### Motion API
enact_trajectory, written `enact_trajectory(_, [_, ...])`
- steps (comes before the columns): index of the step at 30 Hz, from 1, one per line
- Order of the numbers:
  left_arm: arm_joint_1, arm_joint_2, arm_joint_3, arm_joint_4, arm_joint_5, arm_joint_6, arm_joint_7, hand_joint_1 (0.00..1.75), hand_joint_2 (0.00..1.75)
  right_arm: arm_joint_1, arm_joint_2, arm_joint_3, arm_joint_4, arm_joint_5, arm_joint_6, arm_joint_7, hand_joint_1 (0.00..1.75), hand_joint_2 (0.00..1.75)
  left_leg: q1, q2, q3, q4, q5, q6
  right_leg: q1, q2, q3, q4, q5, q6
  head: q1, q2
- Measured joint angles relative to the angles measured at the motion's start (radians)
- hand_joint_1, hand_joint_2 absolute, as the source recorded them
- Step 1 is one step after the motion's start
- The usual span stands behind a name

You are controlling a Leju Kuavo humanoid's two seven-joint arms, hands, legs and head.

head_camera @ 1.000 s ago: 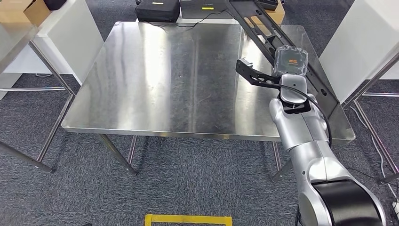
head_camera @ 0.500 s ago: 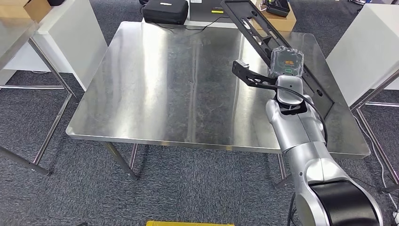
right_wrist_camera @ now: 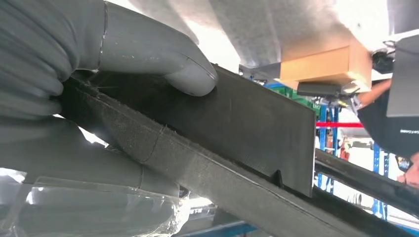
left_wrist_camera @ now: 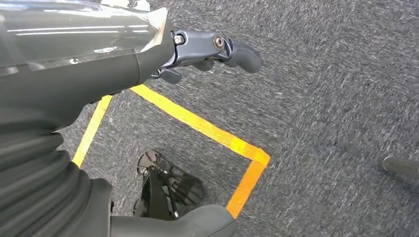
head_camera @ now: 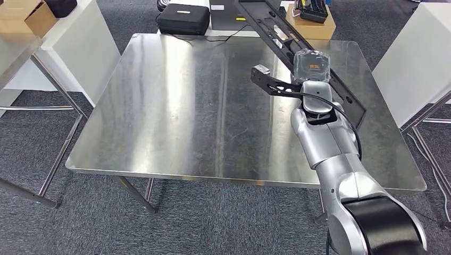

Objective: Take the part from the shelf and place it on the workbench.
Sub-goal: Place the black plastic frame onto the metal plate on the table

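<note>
**Things around my workspace**

Ahead of me, a black zipped case sits past the steel table's far edge. Right of that case is a cardboard box. Far left of the case stands a white cabinet. Yellow floor tape marks the carpet below me.

**Room around my bench**

Grey carpet floor under the shiny steel table. White panels either side. Black case and cardboard box behind it. Yellow tape lines on carpet below me.
</note>
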Motion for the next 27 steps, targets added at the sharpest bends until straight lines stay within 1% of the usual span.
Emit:
enact_trajectory(1, [0.0,0.001,0.0,0.0,0.0,-0.001,0.0,0.0,1.75,0.001,0.002,0.001,0.005,0.0,0.0,0.0,1.75,1.75,0.003,0.001,-0.029,0.026,-0.011,-0.004,0.0,0.001,0.007,0.0,-0.007,0.001,-0.001,0.0])
enact_trajectory(2, [0.001,0.003,0.001,0.0,0.0,-0.002,0.0,0.0,1.75,0.002,0.003,0.002,0.01,0.0,0.001,0.0,1.75,1.75,0.006,0.003,-0.042,0.017,-0.001,-0.008,-0.001,0.002,0.016,0.001,-0.015,0.003,-0.002,0.0])
enact_trajectory(3, [0.001,0.004,0.001,0.0,0.0,-0.002,0.0,0.0,1.75,0.003,0.004,0.002,0.014,0.0,0.001,0.0,1.75,1.75,0.009,0.004,-0.036,-0.027,0.032,-0.01,-0.002,0.003,0.026,0.001,-0.024,0.006,-0.001,0.0])
enact_trajectory(5, [0.001,0.007,0.001,0.0,0.001,-0.003,0.0,0.0,1.75,0.003,0.007,0.003,0.022,0.0,0.001,-0.001,1.75,1.75,0.012,0.006,0.005,-0.165,0.128,-0.009,-0.002,0.003,0.047,0.003,-0.043,0.015,-0.001,0.0])
enact_trajectory(6, [0.002,0.008,0.001,0.0,0.001,-0.003,0.0,0.0,1.75,0.001,0.008,0.004,0.024,0.0,0.001,-0.001,1.75,1.75,0.012,0.006,0.023,-0.217,0.157,-0.004,-0.001,0.004,0.053,0.003,-0.051,0.02,-0.001,0.0])
enact_trajectory(7, [0.002,0.009,0.001,0.0,0.001,-0.003,-0.001,0.0,1.75,-0.001,0.01,0.004,0.027,0.0,0.001,-0.001,1.75,1.75,0.01,0.005,0.035,-0.247,0.172,0.003,0.001,0.005,0.056,0.003,-0.058,0.026,-0.001,0.0])
enact_trajectory(9, [0.002,0.008,0.002,0.0,0.001,-0.003,-0.001,0.0,1.75,-0.003,0.012,0.005,0.03,0.0,0.001,-0.001,1.75,1.75,0.005,0.003,0.046,-0.258,0.166,0.021,0.004,0.007,0.059,0.007,-0.062,0.039,0.0,0.0])
enact_trajectory(10, [0.002,0.008,0.002,0.0,0.001,-0.004,-0.001,0.0,1.75,-0.003,0.013,0.005,0.031,0.0,0.001,-0.001,1.75,1.75,0.005,0.003,0.053,-0.26,0.167,0.028,0.003,0.006,0.057,0.016,-0.065,0.045,0.0,0.0])
enact_trajectory(11, [0.002,0.008,0.002,0.0,0.001,-0.004,-0.001,0.0,1.75,-0.004,0.013,0.005,0.032,0.0,0.001,-0.001,1.75,1.75,0.006,0.002,0.059,-0.262,0.165,0.035,0.002,0.005,0.048,0.038,-0.067,0.049,0.001,0.0])
enact_trajectory(12, [0.001,0.008,0.002,0.0,0.001,-0.004,-0.002,0.0,1.75,-0.006,0.013,0.005,0.033,0.0,0.001,-0.001,1.75,1.75,0.007,0.002,0.066,-0.263,0.162,0.041,0.0,0.004,0.024,0.077,-0.076,0.051,0.003,0.0])
enact_trajectory(13, [0.001,0.009,0.002,0.0,0.001,-0.004,-0.002,0.0,1.75,-0.007,0.013,0.006,0.034,0.0,0.001,-0.001,1.75,1.75,0.008,0.001,0.07,-0.264,0.158,0.046,-0.002,0.003,-0.014,0.138,-0.091,0.052,0.005,0.0])
enact_trajectory(15, [0.001,0.01,0.002,0.0,0.001,-0.004,-0.002,0.0,1.75,-0.006,0.013,0.006,0.038,0.0,0.001,-0.001,1.75,1.75,0.007,0.0,0.078,-0.264,0.148,0.052,-0.003,0.002,-0.104,0.27,-0.132,0.052,0.007,0.0])
enact_trajectory(16, [0.001,0.01,0.002,0.0,0.001,-0.003,-0.002,0.0,1.75,-0.003,0.013,0.006,0.04,0.0,0.001,-0.001,1.75,1.75,0.006,-0.001,0.084,-0.264,0.143,0.052,-0.004,0.002,-0.137,0.31,-0.146,0.054,0.007,0.0])
enact_trajectory(17, [0.002,0.01,0.002,0.0,0.002,-0.003,-0.002,0.0,1.75,0.0,0.013,0.006,0.044,0.0,0.001,-0.002,1.75,1.75,0.006,-0.003,0.092,-0.263,0.137,0.052,-0.004,0.002,-0.153,0.311,-0.144,0.057,0.008,0.0])
enact_trajectory(18, [0.002,0.01,0.003,0.0,0.004,-0.003,-0.002,0.0,1.75,0.002,0.012,0.006,0.047,0.0,0.003,-0.003,1.75,1.75,0.005,-0.005,0.102,-0.263,0.13,0.05,-0.003,0.002,-0.15,0.273,-0.123,0.063,0.008,0.0])
enact_trajectory(19, [0.002,0.009,0.004,0.0,0.006,-0.002,-0.002,0.0,1.75,0.002,0.012,0.006,0.051,0.0,0.005,-0.004,1.75,1.75,0.005,-0.007,0.113,-0.263,0.122,0.048,-0.003,0.002,-0.132,0.206,-0.084,0.069,0.008,0.0])
enact_trajectory(20, [0.002,0.008,0.006,0.0,0.009,-0.002,-0.002,0.0,1.75,0.001,0.012,0.008,0.056,0.0,0.008,-0.006,1.75,1.75,0.004,-0.009,0.123,-0.263,0.114,0.045,-0.001,0.001,-0.108,0.126,-0.034,0.073,0.008,0.0])
enact_trajectory(21, [0.002,0.008,0.008,0.0,0.011,-0.002,-0.004,0.0,1.75,0.0,0.012,0.01,0.062,0.0,0.012,-0.007,1.75,1.75,0.002,-0.01,0.13,-0.264,0.107,0.04,0.001,0.0,-0.088,0.062,0.001,0.068,0.008,0.0])
enact_trajectory(22, [0.001,0.007,0.01,0.0,0.012,-0.003,-0.007,0.0,1.75,-0.001,0.013,0.015,0.069,0.0,0.016,-0.006,1.75,1.75,0.001,-0.01,0.135,-0.265,0.1,0.035,0.005,-0.001,-0.073,0.022,0.027,0.059,0.007,0.0])
enact_trajectory(23, [0.0,0.006,0.012,0.0,0.012,-0.003,-0.012,0.0,1.75,-0.002,0.015,0.023,0.077,0.0,0.021,-0.004,1.75,1.75,-0.001,-0.011,0.136,-0.263,0.094,0.032,0.006,-0.002,-0.065,0.005,0.04,0.051,0.007,0.0])
enact_trajectory(24, [0.0,0.006,0.014,0.0,0.013,-0.003,-0.017,0.0,1.75,-0.002,0.017,0.032,0.087,0.0,0.026,-0.001,1.75,1.75,-0.002,-0.011,0.137,-0.261,0.092,0.033,0.007,-0.001,-0.061,0.004,0.042,0.046,0.006,0.0])
enact_trajectory(25, [-0.001,0.006,0.016,0.0,0.014,-0.003,-0.021,0.0,1.75,-0.002,0.019,0.043,0.097,0.0,0.032,0.003,1.75,1.75,-0.002,-0.01,0.137,-0.26,0.09,0.036,0.007,0.0,-0.058,0.003,0.048,0.047,0.006,0.0])
enact_trajectory(26, [-0.001,0.006,0.018,0.0,0.017,0.0,-0.022,0.0,1.75,-0.002,0.022,0.056,0.108,0.0,0.038,0.008,1.31,1.31,-0.002,-0.009,0.137,-0.259,0.09,0.041,0.006,0.001,-0.057,0.003,0.05,0.05,0.006,0.0])
enact_trajectory(27, [-0.001,0.005,0.02,0.0,0.021,0.006,-0.02,0.0,1.75,-0.002,0.025,0.07,0.12,0.0,0.046,0.012,0.87,0.87,-0.001,-0.007,0.139,-0.262,0.092,0.044,0.008,0.002,-0.057,0.003,0.049,0.051,0.005,0.0])
